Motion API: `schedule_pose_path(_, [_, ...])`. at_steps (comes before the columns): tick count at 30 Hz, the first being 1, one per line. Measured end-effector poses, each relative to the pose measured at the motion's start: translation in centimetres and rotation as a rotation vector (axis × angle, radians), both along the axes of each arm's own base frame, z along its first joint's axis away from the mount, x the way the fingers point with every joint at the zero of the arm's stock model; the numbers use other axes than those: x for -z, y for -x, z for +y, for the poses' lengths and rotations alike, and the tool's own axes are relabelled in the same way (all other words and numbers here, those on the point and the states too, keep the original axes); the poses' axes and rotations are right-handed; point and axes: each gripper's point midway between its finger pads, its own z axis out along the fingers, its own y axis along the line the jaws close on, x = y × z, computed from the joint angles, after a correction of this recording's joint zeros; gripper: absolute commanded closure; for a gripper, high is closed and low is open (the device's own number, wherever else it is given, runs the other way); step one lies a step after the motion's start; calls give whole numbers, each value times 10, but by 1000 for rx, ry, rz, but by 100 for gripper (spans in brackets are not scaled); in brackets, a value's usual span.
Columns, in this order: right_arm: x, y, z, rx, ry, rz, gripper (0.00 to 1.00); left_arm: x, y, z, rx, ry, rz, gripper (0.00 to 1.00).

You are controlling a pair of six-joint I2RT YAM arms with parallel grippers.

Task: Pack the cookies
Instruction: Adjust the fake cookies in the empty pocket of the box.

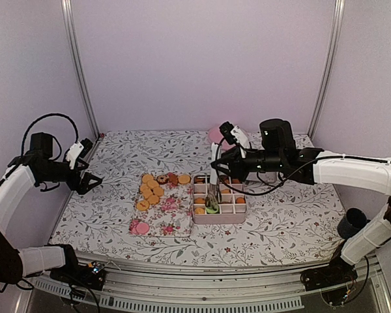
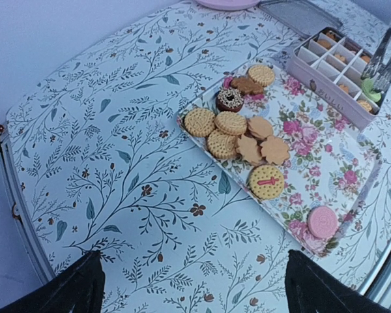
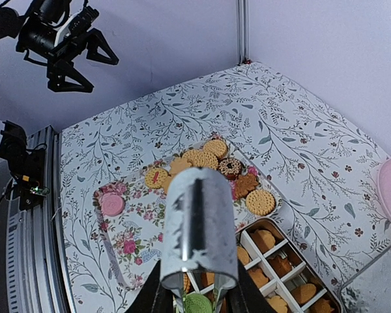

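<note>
While the left end effector (image 1: 90,181) hangs released near the surface's (image 1: 280,215) left edge, the right end effector (image 1: 216,163) grasps metal tongs (image 3: 199,222). Tong tips at green cookie (image 3: 197,304) in divided box (image 1: 221,220). Other cookies (image 2: 231,124) on floral tray (image 2: 326,163) beside it.

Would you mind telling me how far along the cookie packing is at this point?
Done: several golden cookies sit in compartments of the pink divided box. In hand: the right gripper squeezes silver metal tongs holding a green round cookie down at the box. Left: about a dozen cookies on the floral tray, including a pink round one; the left gripper hangs open, empty.
</note>
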Motion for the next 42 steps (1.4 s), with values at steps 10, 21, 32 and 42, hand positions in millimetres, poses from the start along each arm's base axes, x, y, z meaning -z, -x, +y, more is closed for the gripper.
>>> schedule_pose_path(10, [-2,15,-23,30,32,2,97,1,1,-1,4,0,5,3])
schedule_pose_path(21, [-4,14,-24,44,35,-5,82,-1,1,-2,6,-1,3,3])
schedule_pose_path(32, [-1,0,5,-38,20,26,65,-3,0,-1,4,-6,-2,3])
schedule_pose_path(42, [7,-5,6,-49,34,28,69,-2,0,0,-2,-14,-1,3])
